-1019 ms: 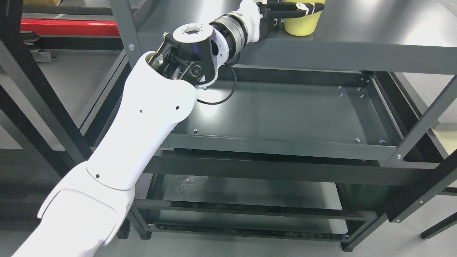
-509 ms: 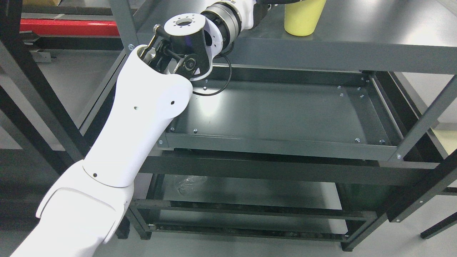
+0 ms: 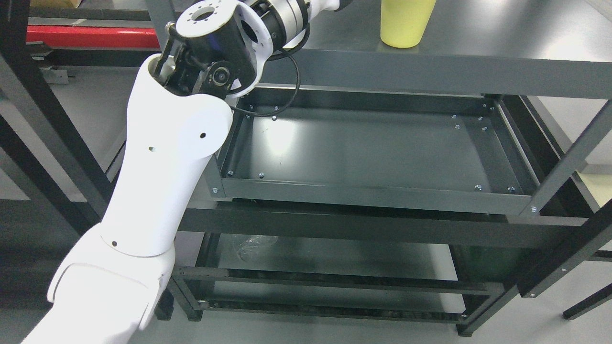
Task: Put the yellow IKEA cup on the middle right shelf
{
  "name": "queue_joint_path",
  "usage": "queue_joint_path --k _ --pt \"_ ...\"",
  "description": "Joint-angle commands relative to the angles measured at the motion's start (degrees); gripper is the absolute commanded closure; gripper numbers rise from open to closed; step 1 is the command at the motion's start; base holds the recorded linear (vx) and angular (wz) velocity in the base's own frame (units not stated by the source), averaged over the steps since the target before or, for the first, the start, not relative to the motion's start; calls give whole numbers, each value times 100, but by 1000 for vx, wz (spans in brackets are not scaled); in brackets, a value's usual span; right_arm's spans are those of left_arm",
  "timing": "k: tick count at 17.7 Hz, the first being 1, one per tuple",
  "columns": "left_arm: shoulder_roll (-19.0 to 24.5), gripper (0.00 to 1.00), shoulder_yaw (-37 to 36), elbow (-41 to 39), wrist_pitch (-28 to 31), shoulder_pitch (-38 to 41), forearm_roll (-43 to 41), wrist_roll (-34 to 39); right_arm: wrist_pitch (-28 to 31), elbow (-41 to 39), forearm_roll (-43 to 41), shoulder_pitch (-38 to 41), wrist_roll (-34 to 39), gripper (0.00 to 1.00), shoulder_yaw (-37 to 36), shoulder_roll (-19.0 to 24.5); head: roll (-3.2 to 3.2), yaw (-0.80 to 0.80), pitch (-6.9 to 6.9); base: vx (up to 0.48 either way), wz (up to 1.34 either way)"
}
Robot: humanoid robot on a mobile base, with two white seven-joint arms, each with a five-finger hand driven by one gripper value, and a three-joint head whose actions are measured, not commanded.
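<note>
The yellow cup (image 3: pixel 406 23) stands upright on the upper shelf (image 3: pixel 502 43) of the dark metal rack, its top cut off by the frame's upper edge, with nothing touching the part that shows. The left arm (image 3: pixel 162 157) rises from the lower left and its wrist leaves the picture at the top, so the hand itself is out of sight and I cannot tell whether its fingers are wide, narrow or closed on anything. From where that wrist exits, the cup sits off to the far side, apart from it. The tray shelf (image 3: pixel 373 196) below lies bare. Judging by this, the cup looks set down and the release step done or nearly so; the next move likely calls for clearing the arm without brushing the cup.
</note>
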Motion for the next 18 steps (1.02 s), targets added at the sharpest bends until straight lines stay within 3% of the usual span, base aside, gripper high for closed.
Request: queue_joint_path --k 1,3,5,11,18 --pt "668 1 1068 -1028 -154 627 -5 -2200 5 0 -141 79 3 1 97 -100 0 0 0 0 0" --pt "861 1 1246 -1071 -391 803 -5 -3493 5 0 -141 79 3 1 97 -100 0 0 0 0 0" --pt "1002 2 1176 -1098 -427 1118 3 -4033 5 0 -141 79 3 1 97 -100 0 0 0 0 0" --pt "933 2 53 -1081 -488 2507 -171 -4035 5 0 -141 79 3 1 97 -100 0 0 0 0 0" --pt "196 1 -495 -150 -2244 4054 -2349 -3869 5 0 -141 79 3 1 97 -100 0 0 0 0 0"
